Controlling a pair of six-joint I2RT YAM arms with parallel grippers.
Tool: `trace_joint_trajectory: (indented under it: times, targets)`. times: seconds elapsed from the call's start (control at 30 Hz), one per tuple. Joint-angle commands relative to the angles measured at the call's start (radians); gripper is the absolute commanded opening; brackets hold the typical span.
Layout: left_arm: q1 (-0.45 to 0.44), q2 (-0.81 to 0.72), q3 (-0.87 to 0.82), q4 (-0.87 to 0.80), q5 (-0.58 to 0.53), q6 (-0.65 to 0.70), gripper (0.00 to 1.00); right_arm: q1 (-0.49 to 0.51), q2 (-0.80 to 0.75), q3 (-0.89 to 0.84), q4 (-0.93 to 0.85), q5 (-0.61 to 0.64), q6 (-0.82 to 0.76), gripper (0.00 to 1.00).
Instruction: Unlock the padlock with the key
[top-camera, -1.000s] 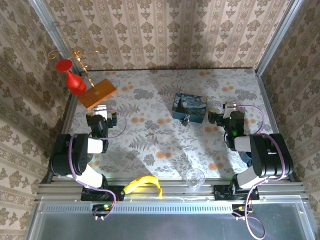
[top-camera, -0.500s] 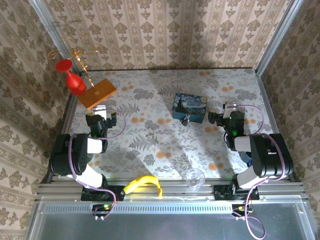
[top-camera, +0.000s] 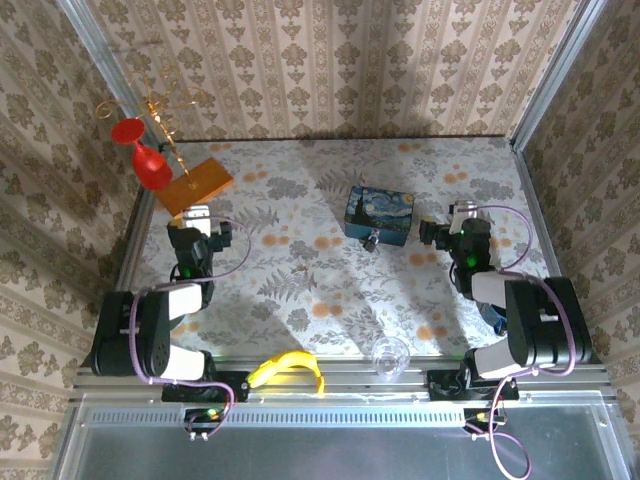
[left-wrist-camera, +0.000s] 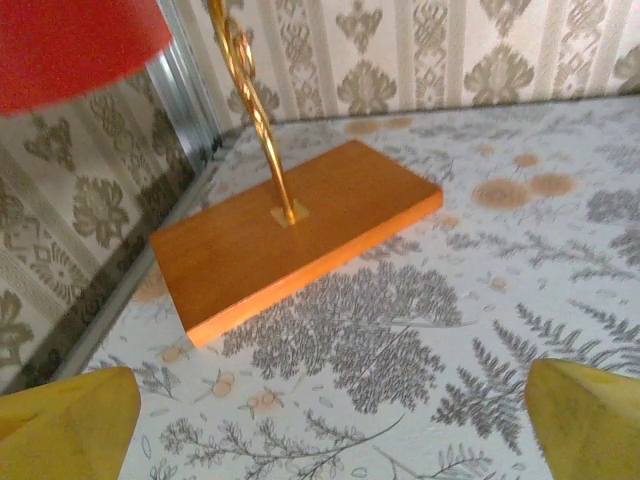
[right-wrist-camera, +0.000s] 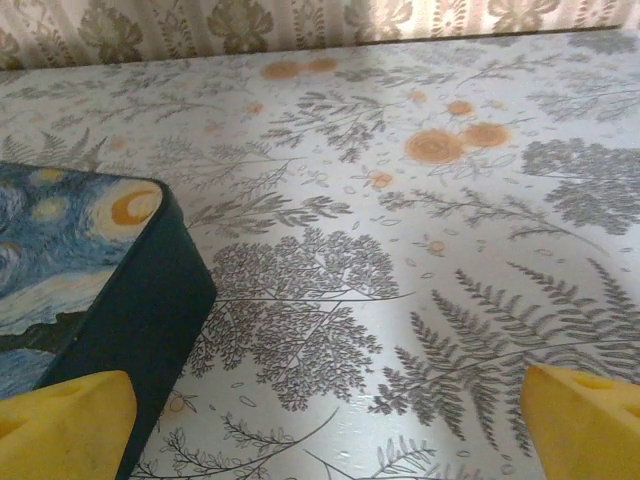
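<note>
Finding key comes first — left gripper (left-wrist-camera: 320, 425), right gripper (right-wrist-camera: 322, 425) both released, empty; padlock (top-camera: 371, 240) centre frame, at lower edge of blue tin (top-camera: 380, 208).

Tin (top-camera: 380, 212) near right hand (top-camera: 463, 212), stand (top-camera: 197, 186) before left hand (top-camera: 197, 215); between, open tabletop (top-camera: 300, 262).

We find no text, number, label or brand mark that can be read, in any view. Tin (top-camera: 379, 214): painted swirling night sky on the lid, no lettering we can make out. Wooden base (left-wrist-camera: 290, 235): plain face, no marking legible
</note>
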Motion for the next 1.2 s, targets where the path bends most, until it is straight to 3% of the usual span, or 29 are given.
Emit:
trace_joint_trajectory:
  times: [0.0, 0.23, 0.53, 0.7, 0.87, 0.97, 1.17]
  targets:
    - [-0.052, -0.095, 0.0, -0.097, -0.098, 0.042, 1.0, 0.0, -0.099, 0.05, -0.163, 0.075, 0.045, 1.0]
    - [-0.12, -0.365, 0.036, -0.415, -0.119, -0.086, 1.0, 0.059, -0.26, 0.139, -0.497, 0.124, 0.091, 1.0]
    - [-0.157, -0.675, -0.001, -0.743, -0.087, -0.375, 1.0, 0.476, -0.302, 0.282, -0.831, 0.3, 0.073, 1.0]
    - [-0.159, -0.788, -0.045, -0.786, -0.031, -0.487, 1.0, 0.664, -0.144, 0.415, -0.922, 0.273, 0.1, 0.88]
    - [-0.157, -0.814, -0.066, -0.842, 0.024, -0.559, 1.0, 0.819, 0.123, 0.604, -1.005, 0.173, 0.102, 0.79]
    - [-0.156, -0.818, -0.064, -0.867, 0.035, -0.563, 1.0, 0.871, 0.255, 0.705, -1.037, 0.102, 0.085, 0.76]
    - [-0.148, -0.83, -0.045, -0.891, 0.074, -0.55, 1.0, 0.879, 0.411, 0.835, -1.07, 0.014, 0.047, 0.69]
